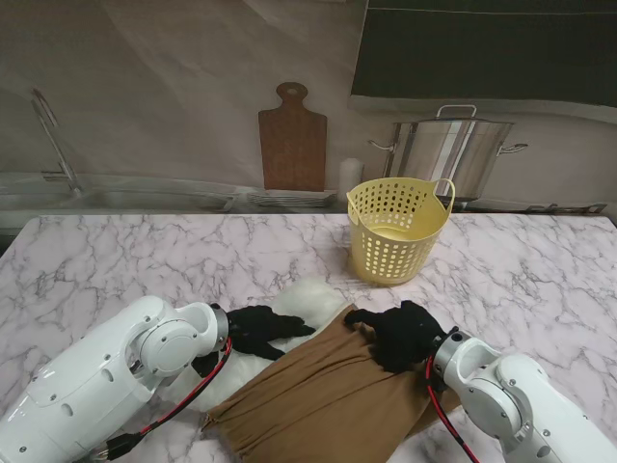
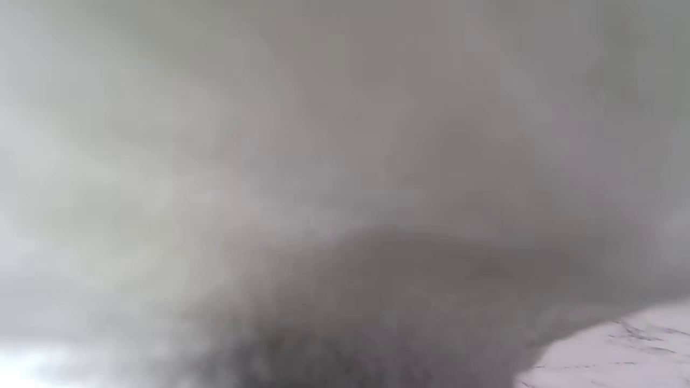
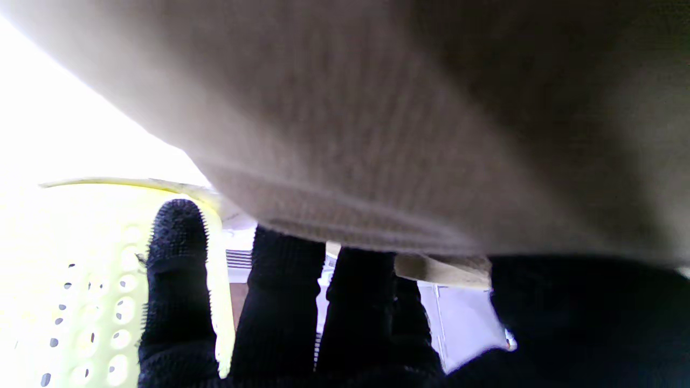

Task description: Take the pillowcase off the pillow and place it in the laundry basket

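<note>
Gripping the open edge of the pillowcase [image 1: 328,395], the right hand [image 1: 400,333] is curling its fingers [image 3: 178,269] into the brown cloth, with a fold lying over them. The left hand [image 1: 260,330] is pressing on the white pillow [image 1: 307,299]; whether it is clasping it, I cannot tell. The pillowcase is stretching from the right fingertips back toward me and leftward, its long axis running diagonally. The basket [image 1: 395,231] is sitting just beyond the right fingertips, so the right hand is the nearer one, and the stripping pull is probably heading toward me and rightward. The right wrist view is showing cloth draped on the fingers and the basket wall [image 3: 81,280] close behind, while the left wrist view is giving only a grey blur.
</note>
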`<state>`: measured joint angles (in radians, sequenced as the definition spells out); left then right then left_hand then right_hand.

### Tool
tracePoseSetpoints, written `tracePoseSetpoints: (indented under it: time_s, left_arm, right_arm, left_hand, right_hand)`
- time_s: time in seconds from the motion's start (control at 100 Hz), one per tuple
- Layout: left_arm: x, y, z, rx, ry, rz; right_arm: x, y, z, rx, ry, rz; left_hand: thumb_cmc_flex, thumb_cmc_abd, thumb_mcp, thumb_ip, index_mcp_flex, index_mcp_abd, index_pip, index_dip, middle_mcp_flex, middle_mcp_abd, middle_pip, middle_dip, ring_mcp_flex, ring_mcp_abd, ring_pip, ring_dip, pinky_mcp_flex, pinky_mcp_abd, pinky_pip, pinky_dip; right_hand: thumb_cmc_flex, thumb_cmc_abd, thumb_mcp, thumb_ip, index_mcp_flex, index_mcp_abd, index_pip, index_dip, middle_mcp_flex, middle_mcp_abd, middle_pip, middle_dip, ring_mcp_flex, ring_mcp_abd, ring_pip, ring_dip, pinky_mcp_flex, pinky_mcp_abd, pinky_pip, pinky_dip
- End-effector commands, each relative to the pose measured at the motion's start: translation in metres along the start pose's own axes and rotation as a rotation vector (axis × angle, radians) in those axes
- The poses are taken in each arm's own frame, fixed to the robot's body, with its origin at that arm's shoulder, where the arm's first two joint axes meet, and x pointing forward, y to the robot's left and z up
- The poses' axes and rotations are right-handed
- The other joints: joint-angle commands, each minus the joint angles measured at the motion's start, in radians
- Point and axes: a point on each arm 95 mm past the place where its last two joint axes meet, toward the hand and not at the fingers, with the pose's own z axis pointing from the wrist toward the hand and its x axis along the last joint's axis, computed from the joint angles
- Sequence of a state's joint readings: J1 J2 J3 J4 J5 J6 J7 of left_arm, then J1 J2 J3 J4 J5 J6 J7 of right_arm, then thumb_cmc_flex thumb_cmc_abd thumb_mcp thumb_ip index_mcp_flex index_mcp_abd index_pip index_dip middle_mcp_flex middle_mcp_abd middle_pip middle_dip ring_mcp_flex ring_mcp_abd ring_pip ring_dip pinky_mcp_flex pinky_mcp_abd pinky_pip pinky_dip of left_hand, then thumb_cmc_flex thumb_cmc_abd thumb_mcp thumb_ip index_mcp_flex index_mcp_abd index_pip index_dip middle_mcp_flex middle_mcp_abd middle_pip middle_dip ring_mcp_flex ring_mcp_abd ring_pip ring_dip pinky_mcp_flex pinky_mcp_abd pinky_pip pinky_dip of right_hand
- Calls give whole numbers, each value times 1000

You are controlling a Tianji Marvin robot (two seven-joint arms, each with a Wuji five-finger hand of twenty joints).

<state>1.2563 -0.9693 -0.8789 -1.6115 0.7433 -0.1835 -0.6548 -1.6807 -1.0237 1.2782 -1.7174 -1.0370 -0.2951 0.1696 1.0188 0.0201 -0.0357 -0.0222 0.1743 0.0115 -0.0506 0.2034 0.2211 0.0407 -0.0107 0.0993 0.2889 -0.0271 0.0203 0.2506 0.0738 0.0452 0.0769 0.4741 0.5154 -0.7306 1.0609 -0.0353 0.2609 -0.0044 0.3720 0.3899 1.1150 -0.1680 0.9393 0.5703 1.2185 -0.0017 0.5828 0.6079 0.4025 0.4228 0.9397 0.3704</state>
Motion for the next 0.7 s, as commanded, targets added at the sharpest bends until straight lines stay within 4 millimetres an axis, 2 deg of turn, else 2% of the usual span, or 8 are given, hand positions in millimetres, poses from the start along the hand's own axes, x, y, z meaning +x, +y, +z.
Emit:
tracePoseSetpoints:
  time_s: [0.0,0.08,0.12,0.2,0.3,0.36,0.46,0.69]
  left_arm:
    - [-16,33,2,-109,-42,-27]
    - [-16,33,2,-110,-41,-27]
    - [-16,33,2,-111,-41,-27]
    - [-16,33,2,-113,-40,-27]
    - [-16,32,2,-108,-38,-25]
    - [-16,32,2,-105,-38,-24]
    - [-17,32,2,-103,-39,-21]
    - [-14,32,5,-102,-28,-16]
  right_arm:
    - [2,-10,-3,33,2,10]
    - [3,-10,-2,24,-10,13]
    - [3,-9,-1,18,-18,19]
    - [4,-5,1,2,-41,19]
    - [1,0,3,5,-54,-15]
    - [-1,6,2,11,-61,-28]
    - [-3,16,-2,-15,-75,-37]
    - [-1,44,1,-11,-80,-128]
  left_hand:
    - [112,-73,16,11,60,39,49,30,68,78,42,40,77,144,106,37,16,42,488,12]
    - [112,-74,16,11,62,38,50,30,70,80,42,40,78,145,106,37,16,41,488,12]
    - [112,-73,15,11,63,38,50,29,71,79,43,40,78,146,106,37,16,41,487,12]
    - [110,-73,15,10,62,37,49,29,71,79,42,40,78,146,106,37,16,42,487,12]
    - [111,-72,16,11,62,36,49,28,70,78,41,40,78,145,106,37,17,41,487,12]
    - [112,-72,15,10,62,36,49,28,69,79,41,40,78,145,106,37,17,41,487,12]
    - [113,-72,16,10,63,35,49,27,70,78,41,41,79,147,106,37,17,42,488,12]
    - [115,-69,16,10,66,31,50,27,72,78,42,41,79,146,106,37,18,41,488,12]
  right_hand:
    - [-18,-37,-60,-61,-86,-7,10,-129,40,-49,86,8,91,-31,88,42,1,49,10,-19]
    - [-50,0,-141,-60,-138,32,95,-213,31,-49,98,-3,92,-31,83,39,14,52,19,-18]
    - [-64,28,-186,-34,-154,44,128,-230,31,-47,113,6,92,-28,94,41,22,51,26,-16]
    - [-115,105,-352,-36,-162,53,173,-270,5,-29,112,18,70,-14,90,31,22,55,31,-14]
    - [-180,160,-358,-19,-168,2,126,-292,-159,9,42,25,-67,2,3,20,-24,46,20,-4]
    - [-199,206,-367,-18,-150,-23,42,-237,-311,61,-62,69,-187,18,-64,16,-82,19,-16,24]
    - [-218,234,-406,-23,-90,-17,-43,-146,-491,99,-59,166,-334,13,-29,35,-152,8,-47,49]
    - [-226,177,-406,-23,-81,-59,-240,-25,-634,98,-7,312,-462,-18,126,85,-220,42,-113,46]
